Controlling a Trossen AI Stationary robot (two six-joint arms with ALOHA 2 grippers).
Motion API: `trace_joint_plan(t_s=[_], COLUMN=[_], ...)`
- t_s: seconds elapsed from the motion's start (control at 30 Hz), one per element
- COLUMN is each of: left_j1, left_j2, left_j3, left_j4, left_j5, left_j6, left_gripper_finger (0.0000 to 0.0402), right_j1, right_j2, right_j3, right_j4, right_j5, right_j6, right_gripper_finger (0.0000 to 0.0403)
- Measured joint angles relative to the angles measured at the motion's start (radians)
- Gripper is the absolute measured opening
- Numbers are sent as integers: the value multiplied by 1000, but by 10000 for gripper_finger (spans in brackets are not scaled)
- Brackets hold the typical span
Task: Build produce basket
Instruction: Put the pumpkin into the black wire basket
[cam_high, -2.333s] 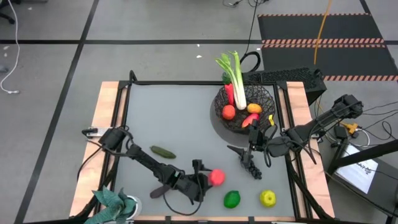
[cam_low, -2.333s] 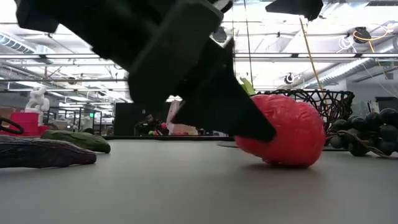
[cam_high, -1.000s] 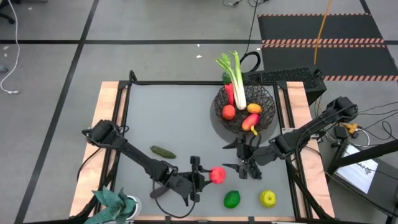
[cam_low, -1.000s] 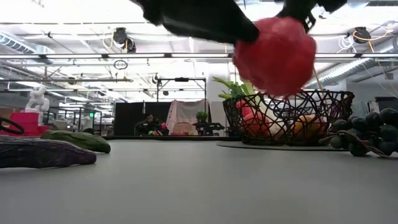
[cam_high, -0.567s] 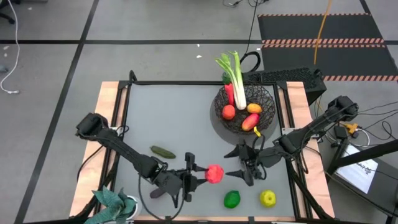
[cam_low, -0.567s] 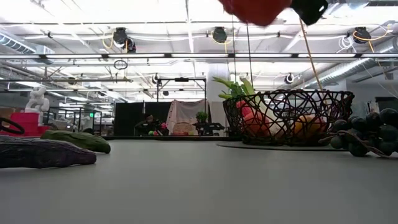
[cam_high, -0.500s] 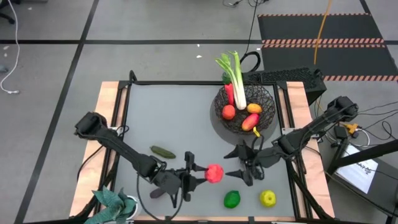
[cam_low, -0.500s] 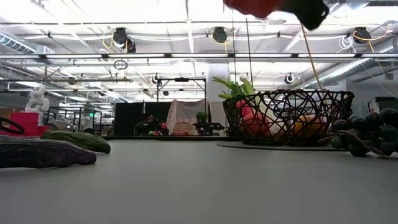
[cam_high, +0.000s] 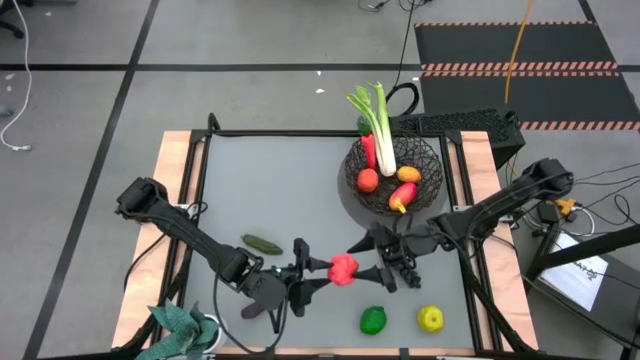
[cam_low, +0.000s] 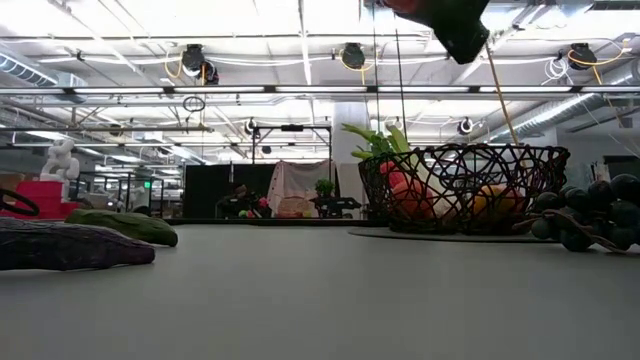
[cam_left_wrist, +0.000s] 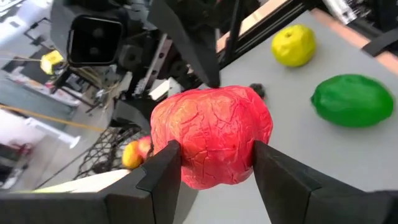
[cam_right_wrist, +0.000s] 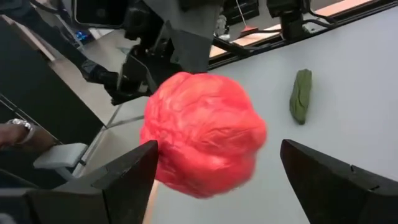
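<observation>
The left end effector (cam_high: 318, 272) is clamped on the red fruit (cam_high: 343, 267), its two dark fingers (cam_left_wrist: 163, 171) pressing either flank of the crinkled skin and carrying it clear above the counter (cam_high: 280, 190). The right end effector (cam_high: 372, 258) faces it from the other side with its jaws spread wide; in its wrist view the red fruit sits between the parted fingers (cam_right_wrist: 127, 174), which do not appear to touch it. This looks like a hand-over in mid-air, the right arm being the one nearer the basket (cam_high: 395, 172).

The red fruit appears light and slightly yielding, with a wrinkled surface that should give decent grip. It is roughly round, so the receiving jaws would best close across its widest part, at right angles to the left fingers, where free surface remains. A pinch off-centre could squeeze it out.

The basket stands at the far right of the counter and already holds a leek (cam_high: 377, 125), a small orange fruit (cam_high: 368, 180) and other pieces. Left on the counter are a green fruit (cam_high: 373, 320), a yellow fruit (cam_high: 431, 319), a cucumber (cam_high: 263, 244) and dark grapes (cam_low: 590, 212).
</observation>
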Motion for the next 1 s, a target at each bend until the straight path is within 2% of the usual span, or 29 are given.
trace_joint_plan(t_s=[0.2,0.43,0.57,0.7,0.8,0.87,1.0], left_j1=[-2,-5,-26,-61,-86,-102,-109], left_j2=[0,0,0,0,-2,-12,-45], left_j3=[0,0,0,0,0,0,0], left_j4=[14,22,25,32,39,37,0], left_j5=[-40,-101,-204,-340,-437,-488,-498], left_j6=[96,111,102,99,100,75,-59], left_gripper_finger=[186,192,239,305,340,350,344], right_j1=[-32,-42,-43,-42,-42,-40,-18], right_j2=[22,22,18,-12,-47,-74,-127], right_j3=[0,-1,-1,-1,-1,-1,-1], right_j4=[40,78,84,91,96,93,97], right_j5=[-52,-65,-57,-64,-62,-56,18], right_j6=[-19,-69,-88,-129,-152,-176,-256], right_gripper_finger=[324,264,248,252,252,252,253])
